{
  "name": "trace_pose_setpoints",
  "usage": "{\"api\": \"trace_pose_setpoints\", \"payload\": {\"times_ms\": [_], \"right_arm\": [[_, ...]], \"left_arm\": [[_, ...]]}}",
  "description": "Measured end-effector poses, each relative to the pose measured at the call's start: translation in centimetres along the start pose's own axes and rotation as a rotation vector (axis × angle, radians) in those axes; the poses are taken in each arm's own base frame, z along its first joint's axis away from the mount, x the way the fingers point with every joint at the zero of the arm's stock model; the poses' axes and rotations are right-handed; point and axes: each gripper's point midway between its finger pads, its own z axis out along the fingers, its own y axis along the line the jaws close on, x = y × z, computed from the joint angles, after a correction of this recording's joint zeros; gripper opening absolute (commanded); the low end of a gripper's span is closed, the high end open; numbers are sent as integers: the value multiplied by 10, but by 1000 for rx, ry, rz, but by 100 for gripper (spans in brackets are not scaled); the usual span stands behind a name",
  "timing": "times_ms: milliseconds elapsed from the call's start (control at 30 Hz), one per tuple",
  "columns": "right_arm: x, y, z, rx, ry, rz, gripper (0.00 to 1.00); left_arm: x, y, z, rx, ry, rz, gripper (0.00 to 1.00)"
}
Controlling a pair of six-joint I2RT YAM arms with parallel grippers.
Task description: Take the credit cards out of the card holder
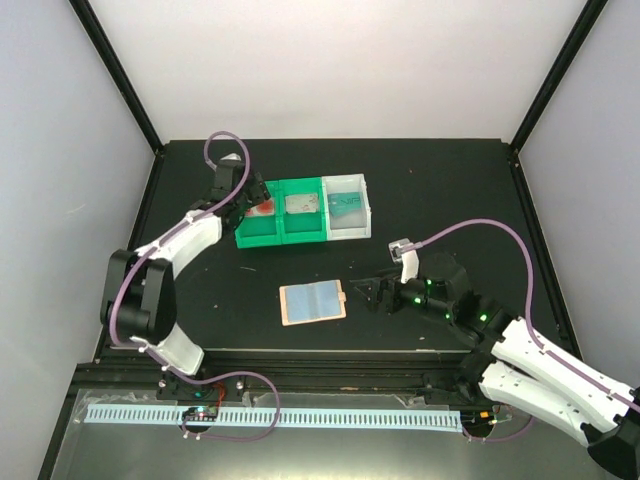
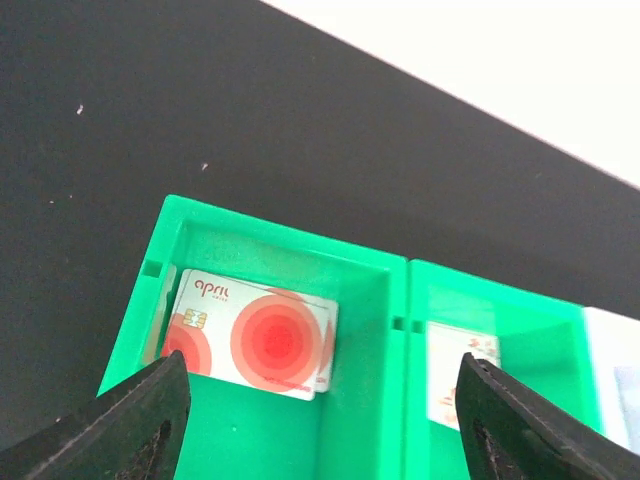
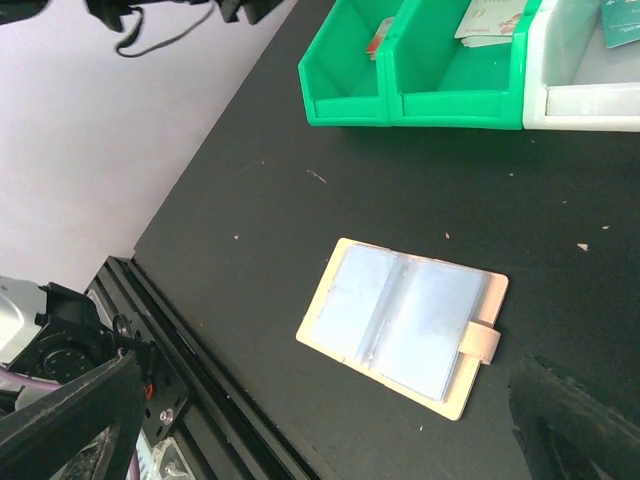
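Observation:
The card holder (image 1: 313,302) lies open and flat on the black table, tan with bluish-grey pockets (image 3: 405,318) and a side tab. No card sticks out of it. Several credit cards lie in the bin tray (image 1: 300,236). Red-and-white cards are in the left green compartment, pale cards (image 2: 458,375) in the middle one, and a teal card (image 1: 347,203) in the white one. My left gripper (image 2: 320,430) hangs open over the left compartment, holding nothing. My right gripper (image 3: 325,430) stands open just right of the holder, also holding nothing.
The tray stands toward the back of the table, with the rear wall (image 1: 330,70) behind it. The frame rail (image 3: 190,400) runs along the near edge, close to the holder. Bare black tabletop (image 1: 450,200) lies right of the tray.

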Motion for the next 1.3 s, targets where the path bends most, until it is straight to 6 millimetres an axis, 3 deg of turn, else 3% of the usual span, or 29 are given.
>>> {"api": "trace_pose_setpoints", "payload": {"times_ms": [100, 133, 367, 533, 667, 800, 933, 1067, 1300], "right_arm": [[0, 0, -2, 2, -2, 2, 100], [0, 0, -2, 2, -4, 2, 100], [3, -5, -7, 30, 7, 7, 100], [-1, -10, -12, 73, -2, 13, 100], [-5, -14, -15, 110, -20, 30, 100], [-7, -17, -16, 132, -31, 59, 100], [-13, -16, -19, 135, -51, 76, 100], [-28, -9, -28, 138, -94, 70, 100], [-69, 14, -56, 118, -216, 32, 100]], "left_arm": [[-11, -7, -22, 38, -25, -2, 97], [-11, -8, -28, 50, -27, -3, 99], [2, -11, -80, 139, 24, 18, 99], [9, -20, -134, 249, 36, 77, 99], [27, -26, -182, 374, 35, 145, 99], [59, -27, -225, 544, 41, 181, 99], [86, -23, -254, 662, 53, 179, 99], [93, -27, -275, 736, 57, 180, 99], [102, -22, -286, 742, 85, 178, 99]]}}
